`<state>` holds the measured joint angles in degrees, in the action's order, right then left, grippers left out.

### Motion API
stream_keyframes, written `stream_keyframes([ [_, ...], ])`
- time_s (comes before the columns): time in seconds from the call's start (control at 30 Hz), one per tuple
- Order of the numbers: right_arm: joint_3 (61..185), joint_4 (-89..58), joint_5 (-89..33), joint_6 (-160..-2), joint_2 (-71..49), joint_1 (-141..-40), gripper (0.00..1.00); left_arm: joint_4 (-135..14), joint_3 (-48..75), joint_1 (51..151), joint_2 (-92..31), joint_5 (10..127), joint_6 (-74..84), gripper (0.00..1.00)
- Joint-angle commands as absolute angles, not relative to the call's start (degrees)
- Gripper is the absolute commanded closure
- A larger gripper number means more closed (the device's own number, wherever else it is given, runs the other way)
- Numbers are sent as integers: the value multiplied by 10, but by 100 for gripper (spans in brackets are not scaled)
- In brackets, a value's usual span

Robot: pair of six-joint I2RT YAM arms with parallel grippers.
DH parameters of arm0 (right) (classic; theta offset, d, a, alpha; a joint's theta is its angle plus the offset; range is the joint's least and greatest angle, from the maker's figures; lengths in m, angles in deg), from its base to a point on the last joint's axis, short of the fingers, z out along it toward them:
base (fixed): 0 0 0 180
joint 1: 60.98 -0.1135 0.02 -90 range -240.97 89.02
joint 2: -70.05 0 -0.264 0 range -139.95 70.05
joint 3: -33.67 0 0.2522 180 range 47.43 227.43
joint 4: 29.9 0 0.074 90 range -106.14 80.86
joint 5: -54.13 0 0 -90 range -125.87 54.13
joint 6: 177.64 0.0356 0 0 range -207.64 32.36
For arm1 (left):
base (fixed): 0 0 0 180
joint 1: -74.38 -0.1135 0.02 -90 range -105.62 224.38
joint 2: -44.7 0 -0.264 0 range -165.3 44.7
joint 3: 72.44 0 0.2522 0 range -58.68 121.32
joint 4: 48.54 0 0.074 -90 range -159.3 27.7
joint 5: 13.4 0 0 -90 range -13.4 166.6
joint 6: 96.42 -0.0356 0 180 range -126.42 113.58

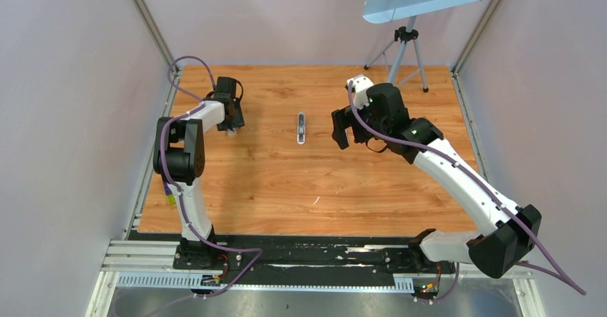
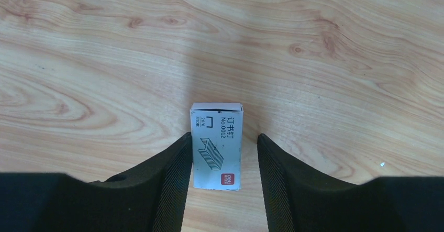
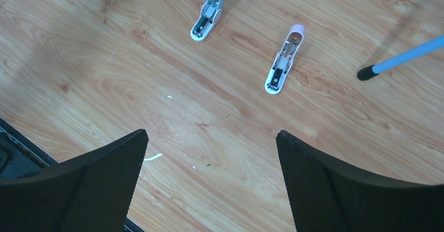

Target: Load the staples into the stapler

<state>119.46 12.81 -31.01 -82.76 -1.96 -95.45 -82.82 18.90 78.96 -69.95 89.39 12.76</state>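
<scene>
The stapler (image 1: 301, 128), slim, pale blue-grey and white, lies flat at mid-table; its near end with the metal channel shows at the top of the right wrist view (image 3: 209, 12). No staple strips show. My left gripper (image 1: 231, 124) is open at the far left, straddling a small white staple box (image 2: 217, 145) that lies on the wood; the left finger (image 2: 173, 179) is against its side, the right finger stands apart. My right gripper (image 1: 341, 129) is open and empty (image 3: 210, 133), hovering just right of the stapler.
A small white piece with a pink end (image 3: 282, 59) lies right of the stapler. A tripod (image 1: 404, 52) stands at the back right, one blue leg (image 3: 403, 56) reaching near. Grey walls enclose the wooden table (image 1: 286, 188).
</scene>
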Motion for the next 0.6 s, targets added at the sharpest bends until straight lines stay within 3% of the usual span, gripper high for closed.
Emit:
stream_keyframes([
  [0.0,1181,125,-319,-835,-2,-962,3,-841,187,792,-702,886,136,50],
  [0.57,1172,122,-320,-823,16,-962,2,-852,183,797,-679,866,119,63],
])
